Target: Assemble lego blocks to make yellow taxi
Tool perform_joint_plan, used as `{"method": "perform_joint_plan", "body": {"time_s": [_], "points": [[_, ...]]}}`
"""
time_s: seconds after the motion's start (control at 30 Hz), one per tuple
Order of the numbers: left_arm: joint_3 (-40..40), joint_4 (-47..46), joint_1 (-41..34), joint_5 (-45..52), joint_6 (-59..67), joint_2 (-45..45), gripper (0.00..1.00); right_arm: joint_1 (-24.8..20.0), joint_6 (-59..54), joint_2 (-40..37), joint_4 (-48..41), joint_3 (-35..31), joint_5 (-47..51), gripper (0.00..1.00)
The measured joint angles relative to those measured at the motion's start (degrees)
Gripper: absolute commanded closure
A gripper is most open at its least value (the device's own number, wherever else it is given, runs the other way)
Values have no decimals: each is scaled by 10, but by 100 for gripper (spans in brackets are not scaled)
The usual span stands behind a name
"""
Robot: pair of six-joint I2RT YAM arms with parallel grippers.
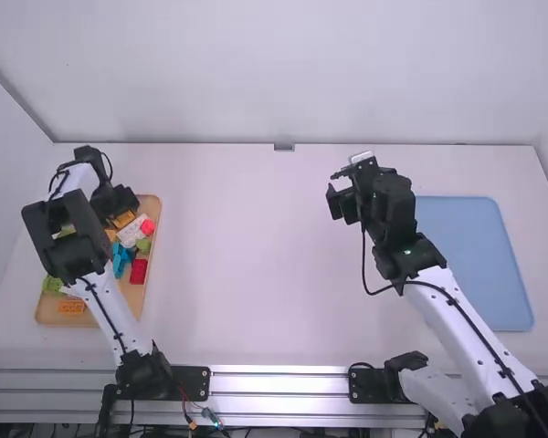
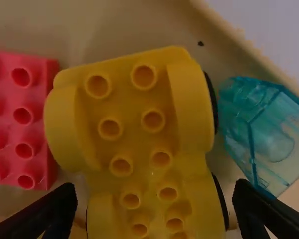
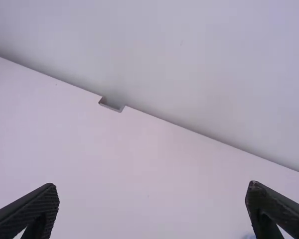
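Studs up in the orange tray (image 1: 50,317), between red brick (image 2: 25,119) and transparent blue brick (image 2: 261,134): yellow wheeled base (image 2: 134,107), probably kept there with other loose pieces until wanted for the taxi. Above it, left end effector (image 2: 153,203), fingers parted (likely to straddle the base's width), gripping nothing. Well apart, over the desk (image 1: 247,255), right end effector (image 3: 153,199), also released, presumably parked clear of the picking. Beside that arm, blue board (image 1: 475,265), perhaps meant for building on.
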Motion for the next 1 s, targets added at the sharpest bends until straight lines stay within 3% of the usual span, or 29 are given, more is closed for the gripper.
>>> {"method": "perform_joint_plan", "body": {"time_s": [0.43, 0.57, 1.0], "points": [[-19, 30, 0, -8, -36, 0, 19, 0, 0, 0, 0, 1, 0, 1], [-19, 31, 1, -2, -39, 0, 28, 0, 0, 0, 0, 1, 0, 1], [-19, 20, 5, 8, -55, 0, 36, 0, 0, 0, 0, 1, 0, 1]]}}
